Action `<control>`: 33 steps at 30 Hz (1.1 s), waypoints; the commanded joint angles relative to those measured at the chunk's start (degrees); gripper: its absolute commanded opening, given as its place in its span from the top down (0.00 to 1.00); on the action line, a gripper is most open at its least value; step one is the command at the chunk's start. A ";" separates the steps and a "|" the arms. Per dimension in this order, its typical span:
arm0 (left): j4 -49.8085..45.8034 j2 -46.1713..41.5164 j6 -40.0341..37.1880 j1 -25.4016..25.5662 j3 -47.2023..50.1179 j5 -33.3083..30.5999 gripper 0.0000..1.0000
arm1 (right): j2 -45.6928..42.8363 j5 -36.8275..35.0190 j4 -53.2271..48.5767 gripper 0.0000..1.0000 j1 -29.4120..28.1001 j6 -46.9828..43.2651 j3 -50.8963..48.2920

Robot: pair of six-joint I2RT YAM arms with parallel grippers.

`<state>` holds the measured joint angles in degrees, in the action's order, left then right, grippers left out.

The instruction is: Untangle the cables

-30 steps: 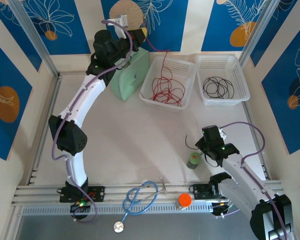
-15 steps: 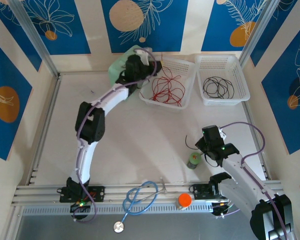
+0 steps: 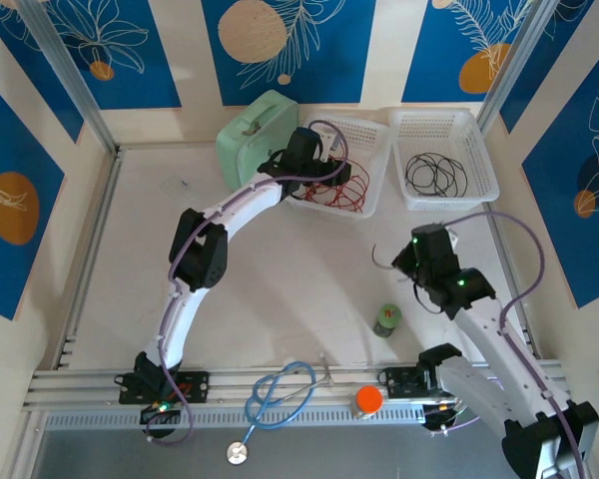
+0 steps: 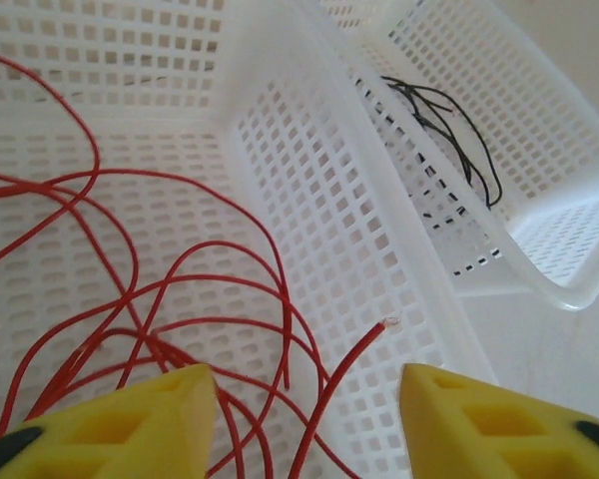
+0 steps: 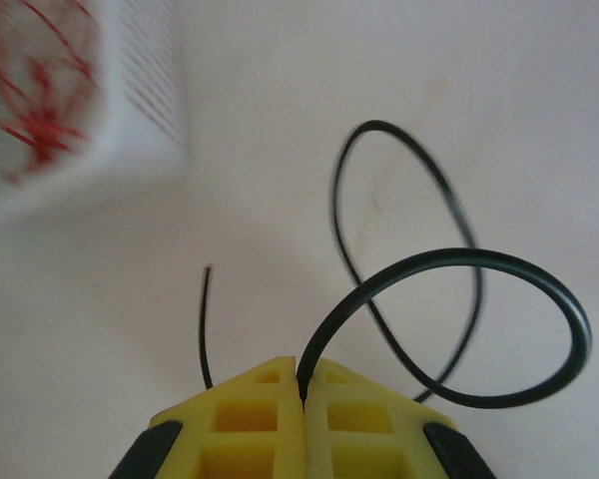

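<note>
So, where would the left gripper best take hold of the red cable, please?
Probably the free end of the red cable, from above: it runs alone beside the basket wall, clear of the overlapping loops, and lies between the fingers of the open left gripper.

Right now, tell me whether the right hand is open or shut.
Shut. On the right hand, yellow fingers meet without a gap, pinching the black cable.
</note>
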<state>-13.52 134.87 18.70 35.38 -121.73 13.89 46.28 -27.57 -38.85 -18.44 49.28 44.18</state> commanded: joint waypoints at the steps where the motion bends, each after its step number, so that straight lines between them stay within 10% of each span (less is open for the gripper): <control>1: -10.10 -2.02 -5.80 -0.48 -1.45 -2.63 0.41 | -0.48 -5.75 -2.34 1.00 -0.24 -8.02 7.99; 14: -13.12 -26.93 -12.89 0.67 8.14 -7.18 0.00 | 21.70 4.01 15.30 1.00 17.75 -21.32 27.99; 33: -14.00 -70.86 -9.18 1.36 48.04 -19.26 0.00 | 77.15 16.96 16.14 1.00 30.04 -13.10 63.88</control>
<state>-25.56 67.77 8.01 36.40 -75.96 -1.43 119.20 -16.36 -18.76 11.42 33.61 102.69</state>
